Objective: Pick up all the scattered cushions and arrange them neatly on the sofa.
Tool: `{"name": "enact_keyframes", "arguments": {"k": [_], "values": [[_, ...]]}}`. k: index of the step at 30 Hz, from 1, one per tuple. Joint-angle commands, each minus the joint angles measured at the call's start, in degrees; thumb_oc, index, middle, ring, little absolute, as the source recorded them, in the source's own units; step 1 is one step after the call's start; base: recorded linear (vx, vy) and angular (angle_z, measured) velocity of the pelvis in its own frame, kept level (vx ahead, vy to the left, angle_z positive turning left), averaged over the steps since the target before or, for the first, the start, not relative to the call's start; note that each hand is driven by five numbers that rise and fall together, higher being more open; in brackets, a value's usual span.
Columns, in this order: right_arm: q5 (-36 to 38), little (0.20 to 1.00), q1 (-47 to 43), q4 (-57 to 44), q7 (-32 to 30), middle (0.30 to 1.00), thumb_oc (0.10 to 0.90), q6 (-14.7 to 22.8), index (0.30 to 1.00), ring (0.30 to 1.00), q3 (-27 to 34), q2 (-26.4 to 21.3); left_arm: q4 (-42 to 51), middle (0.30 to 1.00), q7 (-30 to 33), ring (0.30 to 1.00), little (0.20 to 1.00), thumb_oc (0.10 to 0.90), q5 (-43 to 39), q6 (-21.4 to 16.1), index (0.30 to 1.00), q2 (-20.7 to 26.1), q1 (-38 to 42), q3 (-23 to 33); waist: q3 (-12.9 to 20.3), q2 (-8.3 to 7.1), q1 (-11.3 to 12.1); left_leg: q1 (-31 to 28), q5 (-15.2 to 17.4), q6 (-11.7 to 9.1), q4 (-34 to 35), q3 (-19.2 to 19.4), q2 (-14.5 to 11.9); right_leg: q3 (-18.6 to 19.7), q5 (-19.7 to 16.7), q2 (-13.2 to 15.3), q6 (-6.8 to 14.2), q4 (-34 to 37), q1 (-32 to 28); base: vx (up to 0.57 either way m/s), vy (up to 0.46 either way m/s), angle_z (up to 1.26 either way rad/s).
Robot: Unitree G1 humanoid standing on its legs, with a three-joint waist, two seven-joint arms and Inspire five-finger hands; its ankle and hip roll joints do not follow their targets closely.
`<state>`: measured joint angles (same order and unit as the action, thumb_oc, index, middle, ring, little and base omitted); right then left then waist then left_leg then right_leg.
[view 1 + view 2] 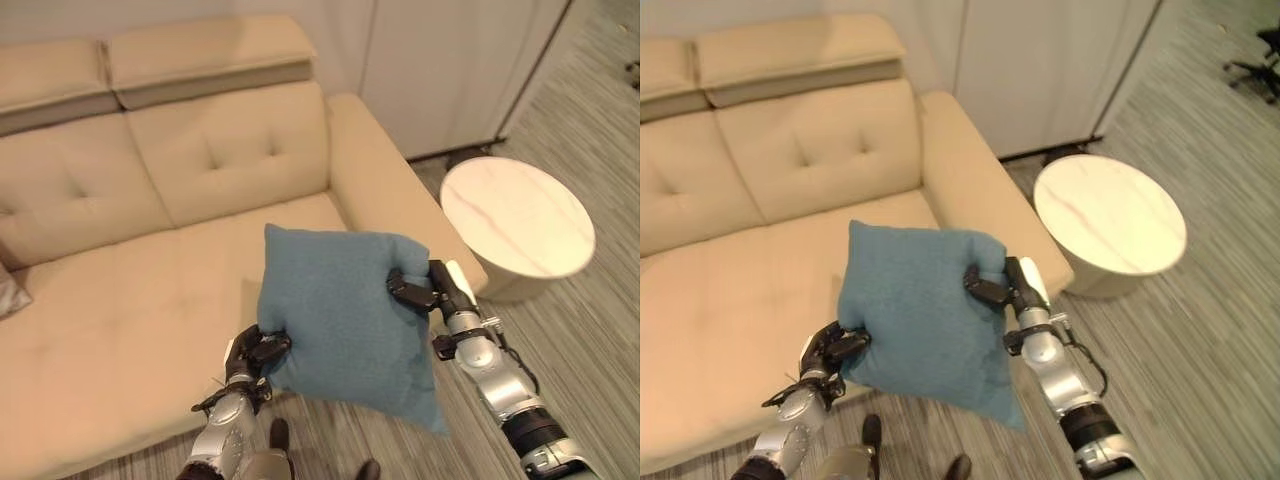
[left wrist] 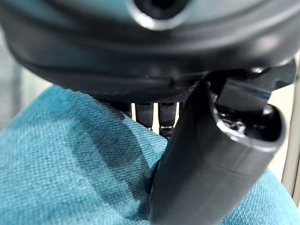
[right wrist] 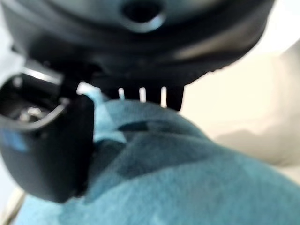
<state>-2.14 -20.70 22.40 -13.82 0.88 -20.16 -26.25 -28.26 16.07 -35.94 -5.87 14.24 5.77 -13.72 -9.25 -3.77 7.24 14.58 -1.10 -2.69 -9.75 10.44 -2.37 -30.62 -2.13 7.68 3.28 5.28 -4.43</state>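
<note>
Left eye view: left hand (image 1: 258, 352) and right hand (image 1: 425, 288) pinch opposite edges of the blue cushion (image 1: 345, 320), keeping it raised before the sofa (image 1: 120, 330).

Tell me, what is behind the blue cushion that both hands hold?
Behind the blue cushion, held by the left hand and right hand, lies the beige sofa seat. The seat's front corner is covered by it.

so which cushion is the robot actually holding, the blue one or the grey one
The blue cushion: the left hand and the right hand pinch its opposite edges, lifted in front of the sofa. The grey one lies untouched at the seat's far left.
</note>
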Motion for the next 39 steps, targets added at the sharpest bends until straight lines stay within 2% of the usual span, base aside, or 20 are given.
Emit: {"name": "enact_keyframes", "arguments": {"k": [1,2,5,6,7,10,11,14,15,16,17,18,23,24,26,27,28,29,31,39], "values": [[-3.29,0.3,-12.42,-3.64,0.06,0.3,0.4,6.06,0.3,0.3,-2.6,1.95,9.42,0.3,-2.58,0.3,0.3,0.4,-0.35,-7.55,0.3,-2.99,9.97,-3.92,6.41,0.74,5.22,-3.97,-3.91,-1.26,14.16,3.6,-0.59,-0.72,7.59,-4.17,5.23,-1.52,-5.83,0.21,0.104,0.55],[-3.31,0.3,-12.47,-3.6,0.05,0.3,0.4,6.06,0.3,0.3,-2.6,2.0,9.43,0.3,-2.57,0.3,0.3,0.4,-0.35,-7.54,0.3,-2.96,9.99,-3.91,6.32,0.68,5.2,-4.08,-3.86,-1.22,14.16,3.61,-0.5,-0.73,7.71,-4.05,5.3,-1.67,-5.87,0.39,0.198,0.33],[-3.34,0.3,-12.54,-3.87,0.2,0.3,0.4,5.6,0.3,0.3,-2.0,2.92,10.5,0.3,-2.87,0.3,0.3,0.4,-1.02,-7.39,0.3,-2.51,10.01,-4.91,6.78,-0.93,5.28,-7.27,-1.97,1.19,13.13,3.16,1.52,-0.76,7.62,0.47,7.15,-12.35,-5.7,0.35,0.216,0.25],[-3.7,0.3,-12.9,-3.84,0.21,0.3,0.4,5.45,0.3,0.3,-1.84,2.9,10.47,0.3,-2.72,0.3,0.3,0.4,-0.78,-7.24,0.3,-2.45,10.66,-5.43,6.83,-1.22,4.7,-8.75,-0.83,2.18,13.0,2.92,2.37,-0.96,4.64,3.15,8.62,-17.93,-4.81,0.35,0.293,0.55],[-4.65,0.3,-12.31,-4.35,0.22,0.3,0.4,5.19,0.3,0.3,-1.46,2.77,10.31,0.3,-2.72,0.3,0.3,0.4,-0.17,-7.16,0.3,-2.27,11.12,-6.26,6.6,-1.13,3.1,-11.69,1.07,3.96,13.28,1.28,3.69,0.84,0.76,7.29,9.43,-29.08,-2.02,0.29,0.292,0.51],[-5.52,0.3,-11.59,-5.14,0.16,0.3,0.4,5.16,0.3,0.3,-0.75,2.63,10.36,0.3,-2.74,0.3,0.3,0.4,0.8,-6.92,0.3,-2.23,11.97,-7.17,6.39,-0.25,1.78,-13.18,1.08,4.57,14.04,-0.09,3.0,2.8,0.2,8.03,8.03,-34.92,2.31,0.19,0.111,0.69],[-5.35,0.3,-10.89,-5.43,-0.22,0.3,0.4,5.13,0.3,0.3,0.2,2.07,9.84,0.3,-2.98,0.3,0.3,0.4,1.85,-7.1,0.3,-2.5,13.56,-7.96,6.42,-0.3,0.47,-14.27,1.85,3.78,14.59,-2.29,2.87,5.37,2.04,7.71,7.35,-29.75,4.02,0.19,-0.032,0.56],[-5.09,0.3,-10.6,-5.56,-0.22,0.3,0.4,5.31,0.3,0.3,0.78,1.53,9.27,0.3,-3.42,0.3,0.3,0.4,2.71,-7.06,0.3,-2.55,14.81,-8.53,6.57,-0.1,-0.49,-14.74,2.27,2.8,14.75,-3.55,1.8,5.71,2.33,7.57,6.83,-22.17,4.13,0.22,-0.165,0.62],[-5.15,0.3,-9.99,-5.59,-0.48,0.3,0.4,5.18,0.3,0.3,1.63,0.85,8.6,0.3,-3.73,0.3,0.3,0.4,4.69,-6.72,0.3,-2.37,16.06,-9.28,6.79,-0.54,-1.87,-16.29,3.64,1.91,14.75,-5.11,1.41,9.21,1.92,6.73,6.93,-12.31,5.79,0.19,-0.129,0.39],[-5.16,0.3,-10.0,-5.6,-0.47,0.3,0.4,5.18,0.3,0.3,1.66,0.83,8.59,0.3,-3.73,0.3,0.3,0.4,4.7,-6.72,0.3,-2.38,16.09,-9.29,6.85,-0.52,-1.88,-16.15,3.52,1.91,14.75,-5.13,1.37,9.14,1.62,6.62,6.88,-11.94,5.75,0.42,-0.24,0.25],[-6.09,0.3,-10.85,-3.63,-1.1,0.3,0.4,4.89,0.3,0.3,1.07,-1.44,6.81,0.3,-2.3,0.3,0.3,0.4,8.53,-7.03,0.3,-1.34,19.86,-9.9,6.31,-1.24,-3.93,-18.3,4.97,1.32,14.75,-6.88,1.15,15.56,-1.33,4.84,8.07,-7.14,8.91,0.27,-0.136,0.39],[-5.84,0.3,-9.84,-3.65,-1.25,0.3,0.4,4.76,0.3,0.3,2.14,-2.39,6.04,0.3,-2.86,0.3,0.3,0.4,8.83,-7.01,0.3,-1.48,20.66,-10.57,6.38,-2.01,-3.97,-18.47,5.54,1.47,14.75,-8.54,1.85,16.97,-0.76,4.27,8.59,-4.2,7.49,0.26,-0.135,0.64],[-5.84,0.3,-9.81,-3.69,-1.23,0.3,0.4,4.75,0.3,0.3,2.21,-2.39,6.02,0.3,-2.86,0.3,0.3,0.4,8.82,-7.03,0.3,-1.48,20.7,-10.62,6.46,-2.13,-4.02,-18.27,5.36,1.51,14.75,-8.62,1.98,16.9,-0.97,4.38,8.6,-3.99,7.55,0.05,-0.041,0.42],[-6.56,0.3,-12.55,-1.27,-1.17,0.3,0.4,3.91,0.3,0.3,0.99,-3.52,2.63,0.3,-0.77,0.3,0.3,0.4,11.55,-6.75,0.3,-2.37,25.24,-10.55,7.26,-2.72,-4.81,-19.04,5.85,0.69,14.75,-9.14,1.26,17.15,-3.78,3.72,8.82,-3.93,7.09,0.22,-0.184,-0.18],[-6.52,0.3,-12.81,-1.12,-1.2,0.3,0.4,3.98,0.3,0.3,0.92,-3.55,2.49,0.3,-0.77,0.3,0.3,0.4,11.56,-6.8,0.3,-2.41,25.46,-10.46,7.26,-2.75,-5.0,-18.79,5.65,0.72,14.75,-9.28,1.38,17.02,-3.99,3.83,8.82,-3.76,7.18,0.12,-0.227,0.39],[-3.56,0.3,-31.35,8.71,-2.04,0.3,0.4,2.67,0.3,0.3,-6.22,-7.44,-7.06,0.3,4.62,0.3,0.3,0.4,12.73,-6.26,0.3,-1.27,43.11,-11.88,6.67,-2.17,-4.87,-11.96,2.69,-1.56,14.75,-9.72,-0.48,15.92,-3.32,1.24,8.17,-0.28,9.93,-0.06,-0.303,0.53],[-4.1,0.3,-36.9,11.49,-2.67,0.3,0.4,2.69,0.3,0.3,-8.57,-8.03,-8.99,0.3,5.79,0.3,0.3,0.4,12.85,-6.46,0.3,-1.27,47.44,-11.63,6.01,-1.75,-5.32,-8.98,1.24,-2.27,14.75,-10.09,-0.7,15.58,-3.41,0.99,8.01,-0.28,12.09,-0.06,-0.303,0.1],[-4.08,0.3,-37.0,11.55,-2.68,0.3,0.4,2.72,0.3,0.3,-8.64,-8.02,-9.02,0.3,5.78,0.3,0.3,0.4,12.85,-6.47,0.3,-1.27,47.49,-11.58,6.11,-1.71,-5.42,-8.82,1.21,-2.27,14.75,-10.15,-0.7,15.52,-3.42,0.99,8.0,-0.28,12.2,-0.14,-0.062,-0.07],[-4.63,0.3,-48.7,16.93,-5.0,0.3,0.4,2.17,0.3,0.3,-12.14,-8.42,-14.57,0.3,8.3,0.3,0.3,0.4,14.36,-6.88,0.3,-1.49,57.92,-12.58,5.14,-0.65,-5.8,-2.83,-0.25,-4.01,14.75,-10.69,-1.24,14.85,-2.84,0.47,7.8,-0.28,16.5,-0.15,-0.043,0.0],[-3.81,0.3,-67.31,30.69,-8.79,0.3,0.4,2.79,0.3,0.3,-18.73,-5.82,-23.07,0.3,13.39,0.3,0.3,0.4,17.82,-7.81,0.3,2.24,76.23,-14.75,3.73,1.15,-6.28,4.5,-2.36,-5.37,14.75,-10.54,-1.51,15.38,-3.51,-0.47,8.01,-0.28,23.16,0.0,-0.015,0.07]]}}
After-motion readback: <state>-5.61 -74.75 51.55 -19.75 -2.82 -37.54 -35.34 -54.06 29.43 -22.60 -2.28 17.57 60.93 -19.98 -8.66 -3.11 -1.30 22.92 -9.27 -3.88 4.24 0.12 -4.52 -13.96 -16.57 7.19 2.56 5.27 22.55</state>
